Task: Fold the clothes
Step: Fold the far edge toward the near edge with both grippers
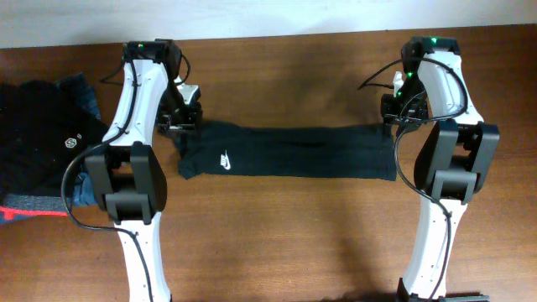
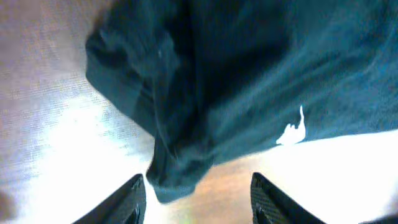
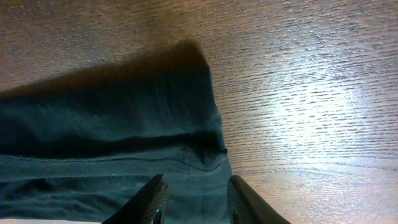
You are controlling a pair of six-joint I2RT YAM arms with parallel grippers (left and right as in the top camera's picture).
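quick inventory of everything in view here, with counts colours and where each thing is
T-shirt: one, black, folded into a long strip across the table's middle
swoosh logo: one, white, on the T-shirt near its left end
garment with round emblem: one, black, in the pile at the table's left edge
jeans: one, blue denim, in that same pile
striped cloth: one, grey with red, at the pile's near edge, kind unclear
table: one, brown wood
left arm, right arm: two, white and black, one at each end of the T-shirt
left hand: one, black, open, by the shirt's corner
right hand: one, black, open over the shirt's edge
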